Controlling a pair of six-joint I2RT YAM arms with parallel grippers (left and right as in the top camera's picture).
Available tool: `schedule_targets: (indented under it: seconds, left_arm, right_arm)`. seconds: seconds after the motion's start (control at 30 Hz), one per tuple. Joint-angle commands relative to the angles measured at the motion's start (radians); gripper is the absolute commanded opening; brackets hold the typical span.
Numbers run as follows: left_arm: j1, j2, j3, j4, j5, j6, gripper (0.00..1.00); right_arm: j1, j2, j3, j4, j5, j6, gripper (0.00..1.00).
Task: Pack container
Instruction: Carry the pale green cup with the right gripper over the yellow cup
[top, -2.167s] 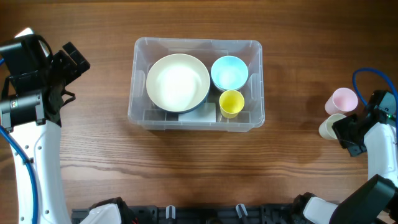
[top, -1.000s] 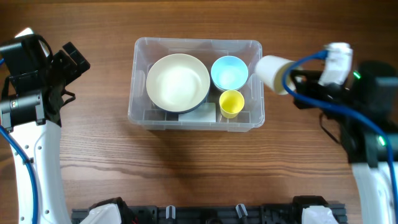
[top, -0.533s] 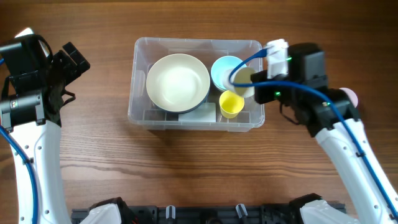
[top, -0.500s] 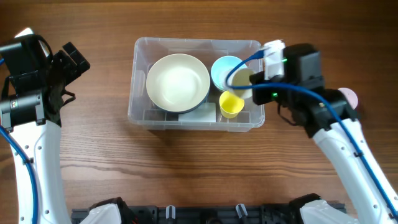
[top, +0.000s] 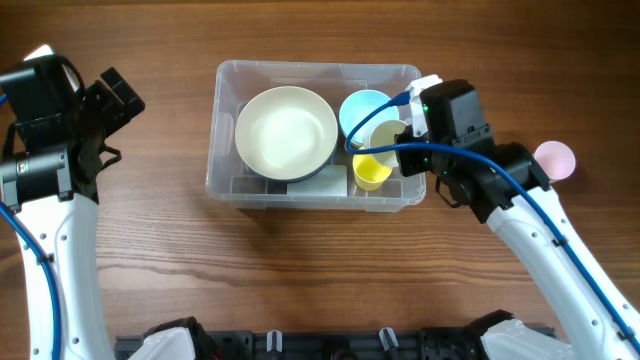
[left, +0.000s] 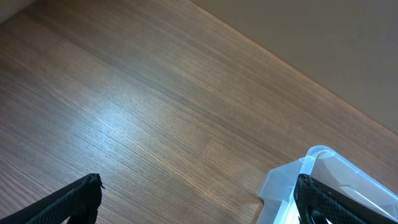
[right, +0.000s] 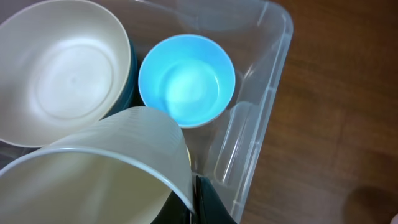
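1. Closest to the robot's side is bare wooden surface (top: 300, 285). The container (top: 300, 200) sits about in the middle of it, long side facing the robot.
2. Inside, near-right corner: a yellow cup (top: 370, 174) standing mouth up, just beside the near wall.
3. Off to the right, well apart from the container, a pink cup (top: 555, 158) stands on the surface right next to the right arm.
4. The right hand (top: 402, 140) reaches in over the container's right end and is pinching a cream cup (right: 106, 149). In the wrist view one dark finger (right: 205, 202) is pressed up against the outside of the cup's wall. I can't see the other one. From overhead the cup is partly over the yellow cup and the blue bowl, with its mouth showing. Can't tell if it touches either.
5. The left half of the container is filled by a big cream bowl (top: 286, 132). The edge of a darker bowl (right: 131, 68) peeks out from under it.
6. Far-right corner: a blue bowl (top: 360, 110), upright, close beside the big bowl.
7. Way out at the far left, the left hand (left: 198, 199) has its fingers (left: 78, 199) spread wide with nothing between them. It's off to the side of the container, whose corner just shows in its wrist view.
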Motion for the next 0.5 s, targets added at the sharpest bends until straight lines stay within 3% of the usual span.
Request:
schedule_targets:
  seconds: [0.0, 0.47]
  left_arm:
    - [0.005, -0.005, 0.011, -0.001, 0.011, -0.009, 1.0]
    - [0.005, -0.005, 0.011, -0.001, 0.011, -0.009, 1.0]
  right_arm:
    - [0.006, 0.019, 0.007, -0.006, -0.034, 0.051, 0.04]
    - [0.006, 0.09, 0.009, -0.034, -0.054, 0.146, 0.04]
